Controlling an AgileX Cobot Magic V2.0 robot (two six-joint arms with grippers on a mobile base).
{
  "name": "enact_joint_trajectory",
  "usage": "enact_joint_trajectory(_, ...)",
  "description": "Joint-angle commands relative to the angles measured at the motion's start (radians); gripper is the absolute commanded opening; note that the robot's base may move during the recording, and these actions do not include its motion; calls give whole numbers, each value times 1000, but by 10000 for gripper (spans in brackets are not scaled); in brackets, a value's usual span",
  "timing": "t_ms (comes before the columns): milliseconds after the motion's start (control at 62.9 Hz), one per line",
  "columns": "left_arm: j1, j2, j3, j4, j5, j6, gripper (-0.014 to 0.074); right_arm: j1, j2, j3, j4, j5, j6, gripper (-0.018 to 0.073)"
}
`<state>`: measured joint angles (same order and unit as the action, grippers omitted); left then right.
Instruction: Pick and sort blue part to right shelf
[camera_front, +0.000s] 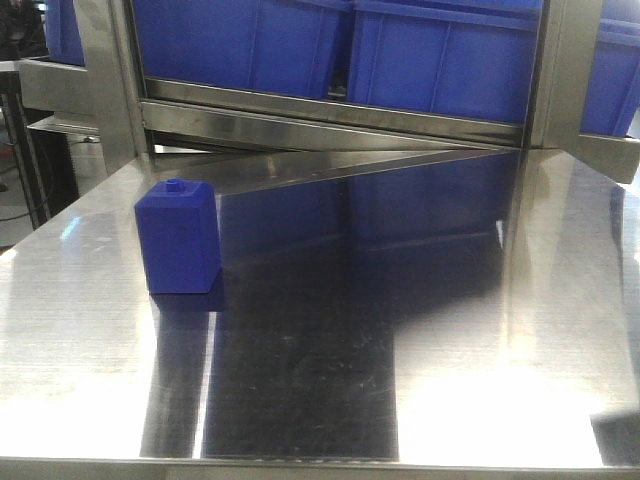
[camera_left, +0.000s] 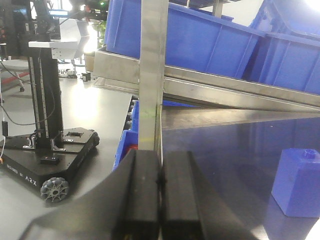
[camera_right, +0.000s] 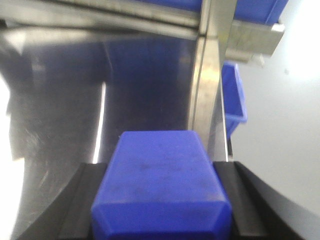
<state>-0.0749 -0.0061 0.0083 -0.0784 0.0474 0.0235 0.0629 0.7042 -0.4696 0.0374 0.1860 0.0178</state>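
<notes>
One blue part (camera_front: 178, 238), a small block with a stud on top, stands upright on the left of the steel table (camera_front: 420, 330); the left wrist view has it at the right (camera_left: 297, 182). My left gripper (camera_left: 160, 172) is shut with nothing in it, hanging near the table's left edge and apart from that block. In the right wrist view another blue part (camera_right: 160, 200) fills the space between the black fingers (camera_right: 82, 205), and my right gripper (camera_right: 159, 170) is shut on it above the table's right side. Neither gripper appears in the front view.
Blue bins (camera_front: 440, 55) sit on a sloping steel shelf (camera_front: 330, 125) behind the table, between upright posts (camera_front: 560, 70). A post (camera_left: 151, 75) stands just ahead of my left gripper. Off the table's right edge a blue bin (camera_right: 232, 97) sits lower down. A black wheeled base (camera_left: 47, 155) is on the floor at left.
</notes>
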Motion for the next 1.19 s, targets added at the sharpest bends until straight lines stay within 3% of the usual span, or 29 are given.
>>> enact_joint_trajectory(0, 0, -23, 22, -8, -84, -3, 133, -5, -88, -8, -5, -94, 7, 423)
enact_joint_trajectory(366, 0, -23, 22, -8, -84, -3, 133, -5, -335, 19, -51, -72, 7, 423)
enact_joint_trajectory(1177, 0, -23, 22, -8, -84, -3, 133, -5, -342, 19, -51, -72, 7, 423)
